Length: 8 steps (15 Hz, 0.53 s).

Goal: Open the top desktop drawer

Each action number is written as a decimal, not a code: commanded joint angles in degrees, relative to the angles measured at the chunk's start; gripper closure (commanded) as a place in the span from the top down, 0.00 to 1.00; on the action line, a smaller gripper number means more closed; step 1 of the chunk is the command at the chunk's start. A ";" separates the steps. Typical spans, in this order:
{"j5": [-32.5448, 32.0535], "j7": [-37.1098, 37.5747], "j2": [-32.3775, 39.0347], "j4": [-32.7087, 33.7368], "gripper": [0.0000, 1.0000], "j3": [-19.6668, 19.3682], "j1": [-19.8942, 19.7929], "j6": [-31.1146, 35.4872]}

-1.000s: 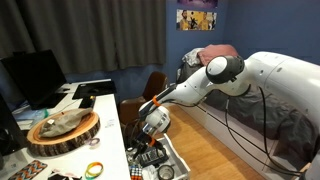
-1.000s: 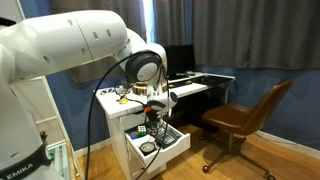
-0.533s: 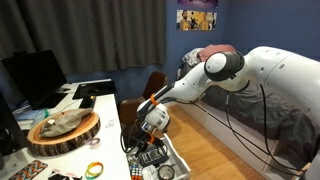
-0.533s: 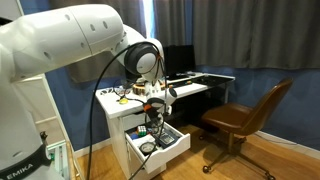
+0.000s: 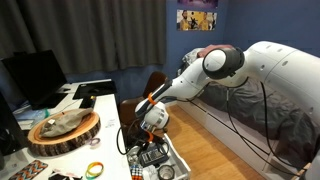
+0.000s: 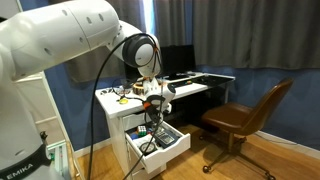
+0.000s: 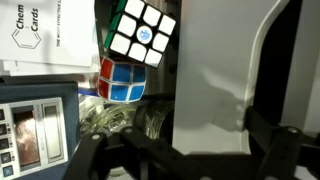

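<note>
The second desktop drawer (image 5: 172, 160) from the top is white and shallow. It stands pulled out below the desk edge in both exterior views (image 6: 172, 147). It holds a Rubik's cube (image 7: 140, 32), a calculator (image 7: 35, 120) and other small items. My gripper (image 5: 150, 122) hangs just above the drawer, also seen in an exterior view (image 6: 156, 102). In the wrist view the gripper (image 7: 190, 152) is open. Its dark fingers are spread to either side of the white front of the closed drawer above and hold nothing.
The white desk top (image 5: 108, 110) carries a round wooden tray (image 5: 62, 130), a monitor (image 5: 32, 75) and small items. A brown chair (image 6: 245, 115) stands on the wooden floor beside the desk. A bed (image 5: 265, 125) lies behind the arm.
My gripper has risen a little above the pulled-out drawer. The drawer has not moved.
</note>
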 commanded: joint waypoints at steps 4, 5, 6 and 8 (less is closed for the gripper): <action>-4.69 5.30 -4.82 -6.52 1.00 -6.78 2.92 3.17; -4.35 4.20 -5.23 -7.44 1.00 -5.84 1.81 3.56; -4.60 3.53 -5.39 -8.38 1.00 -5.83 1.15 4.37; -4.10 0.63 -3.92 -9.75 1.00 -3.71 -2.13 5.82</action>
